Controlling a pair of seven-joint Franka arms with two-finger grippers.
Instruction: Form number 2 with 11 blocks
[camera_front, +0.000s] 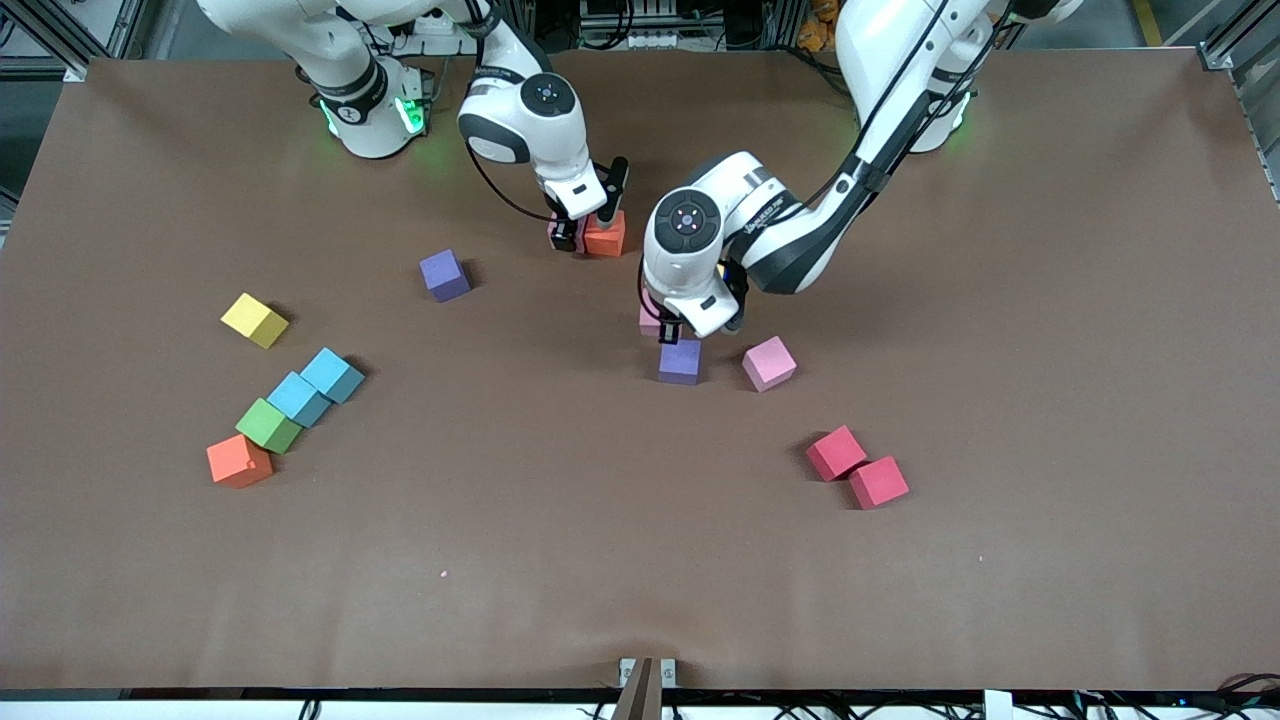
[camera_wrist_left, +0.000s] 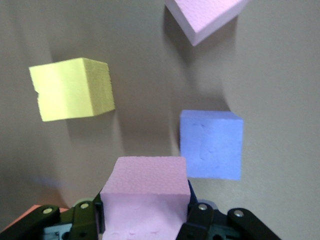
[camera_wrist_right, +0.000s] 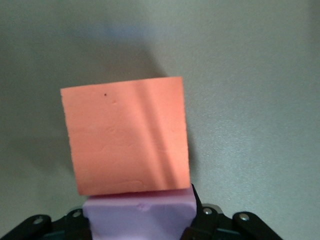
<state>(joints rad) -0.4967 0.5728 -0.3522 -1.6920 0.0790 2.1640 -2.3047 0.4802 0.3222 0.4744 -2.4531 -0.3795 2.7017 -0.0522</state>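
Observation:
My left gripper (camera_front: 662, 326) is shut on a pink block (camera_wrist_left: 145, 197), low over the table beside a purple block (camera_front: 680, 361), which also shows in the left wrist view (camera_wrist_left: 211, 144). Near them lie another pink block (camera_front: 768, 362) and a yellow block (camera_wrist_left: 72, 89) that my left arm hides in the front view. My right gripper (camera_front: 580, 234) is shut on a pink block (camera_wrist_right: 140, 217) pressed against the side of an orange block (camera_front: 605, 235), close to the robots' bases. Loose blocks: purple (camera_front: 444, 275), yellow (camera_front: 254, 320), two light blue (camera_front: 315, 386), orange (camera_front: 239, 461), two red (camera_front: 858, 467).
A green cube (camera_front: 268, 425) sits in the diagonal row between the light blue blocks and the orange block, toward the right arm's end of the table. The brown table (camera_front: 600, 560) is bare along the edge nearest the front camera.

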